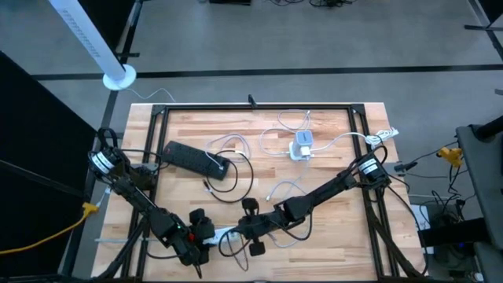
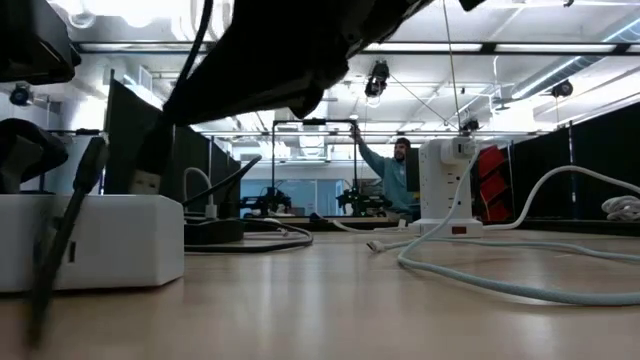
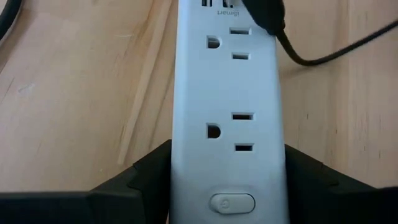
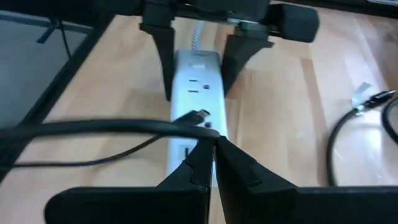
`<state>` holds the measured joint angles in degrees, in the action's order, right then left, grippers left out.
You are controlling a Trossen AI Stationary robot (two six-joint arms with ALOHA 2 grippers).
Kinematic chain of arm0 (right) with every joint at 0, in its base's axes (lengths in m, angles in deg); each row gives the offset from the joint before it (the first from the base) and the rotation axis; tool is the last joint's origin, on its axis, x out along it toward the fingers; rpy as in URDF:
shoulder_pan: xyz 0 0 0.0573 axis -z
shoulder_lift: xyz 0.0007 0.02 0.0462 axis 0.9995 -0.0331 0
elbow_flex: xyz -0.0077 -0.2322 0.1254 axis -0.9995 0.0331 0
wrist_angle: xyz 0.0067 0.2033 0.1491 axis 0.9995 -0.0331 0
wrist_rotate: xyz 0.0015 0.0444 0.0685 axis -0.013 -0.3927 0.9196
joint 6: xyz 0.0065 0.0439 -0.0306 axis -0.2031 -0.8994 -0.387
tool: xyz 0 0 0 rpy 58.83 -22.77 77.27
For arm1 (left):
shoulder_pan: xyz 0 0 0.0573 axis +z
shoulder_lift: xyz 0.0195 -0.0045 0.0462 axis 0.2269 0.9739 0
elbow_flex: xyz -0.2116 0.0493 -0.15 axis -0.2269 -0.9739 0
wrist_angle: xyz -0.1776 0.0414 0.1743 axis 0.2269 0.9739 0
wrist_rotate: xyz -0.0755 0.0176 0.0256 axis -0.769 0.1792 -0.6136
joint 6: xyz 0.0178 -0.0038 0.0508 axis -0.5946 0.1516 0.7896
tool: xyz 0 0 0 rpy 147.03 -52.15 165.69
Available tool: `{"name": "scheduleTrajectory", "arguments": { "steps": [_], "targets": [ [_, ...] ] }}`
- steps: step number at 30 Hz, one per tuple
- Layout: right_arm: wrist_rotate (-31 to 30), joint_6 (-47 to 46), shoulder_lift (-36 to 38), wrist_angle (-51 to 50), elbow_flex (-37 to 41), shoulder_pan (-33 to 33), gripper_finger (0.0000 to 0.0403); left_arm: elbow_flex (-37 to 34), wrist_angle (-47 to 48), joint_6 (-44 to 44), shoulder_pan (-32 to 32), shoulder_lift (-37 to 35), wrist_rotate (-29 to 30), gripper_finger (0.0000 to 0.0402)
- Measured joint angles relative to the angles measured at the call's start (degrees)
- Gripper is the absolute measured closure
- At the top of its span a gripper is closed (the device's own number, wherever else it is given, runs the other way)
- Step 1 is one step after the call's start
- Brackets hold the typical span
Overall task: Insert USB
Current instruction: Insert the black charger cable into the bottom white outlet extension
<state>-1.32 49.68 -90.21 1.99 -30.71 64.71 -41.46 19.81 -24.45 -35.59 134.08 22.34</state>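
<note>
A white power strip (image 3: 227, 93) lies flat on the wooden table near its front edge and also shows in the high view (image 1: 225, 233). My left gripper (image 1: 204, 233) is shut on its switch end. My right gripper (image 4: 215, 148), just right of the strip (image 4: 196, 87), is shut on a black USB cable (image 4: 93, 129). The cable's plug (image 4: 198, 116) hovers over the strip's near end. In the left wrist view the black plug (image 3: 266, 14) shows at the strip's USB ports (image 3: 227, 5); whether it sits in a port I cannot tell. My left gripper pinches the strip's two long sides (image 3: 177, 168) between its fingers, at the end with the oval switch (image 3: 232, 203). The fingers point steeply down, astride the strip. The strip rests flat on the table. My right gripper pinches the black cable right behind its plug (image 4: 208, 127) at the fingertips. The fingers slant down toward the strip from the table's right. The plug juts out above the strip, and the cable trails off slack to one side.
A black power strip (image 1: 196, 159) lies at the table's far left. A white charger (image 1: 302, 148) with white cables (image 1: 275, 137) stands at the far middle. Loose black cables (image 1: 236, 177) loop across the middle. A person (image 2: 398, 175) stands in the room beyond.
</note>
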Motion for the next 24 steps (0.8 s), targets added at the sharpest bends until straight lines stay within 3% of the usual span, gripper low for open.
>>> {"name": "scheduleTrajectory", "arguments": {
  "steps": [7, 14, 24],
  "targets": [
    [-0.7, -1.1, 0.0, -2.8, -2.5, 0.0, 0.0403, 0.0, 0.0, -1.3, 0.0, 0.0, 0.0, 0.0197],
    [-2.2, -9.0, 0.0, -17.8, -10.6, 0.0, 0.0403, 0.0, 0.0, -4.7, 0.0, 0.0, 0.3, 0.0197],
    [0.8, -18.7, 0.0, -24.0, -14.1, 1.0, 0.0403, 0.0, 0.1, -9.0, 0.1, 0.0, 0.4, 0.0197]
  ]
}}
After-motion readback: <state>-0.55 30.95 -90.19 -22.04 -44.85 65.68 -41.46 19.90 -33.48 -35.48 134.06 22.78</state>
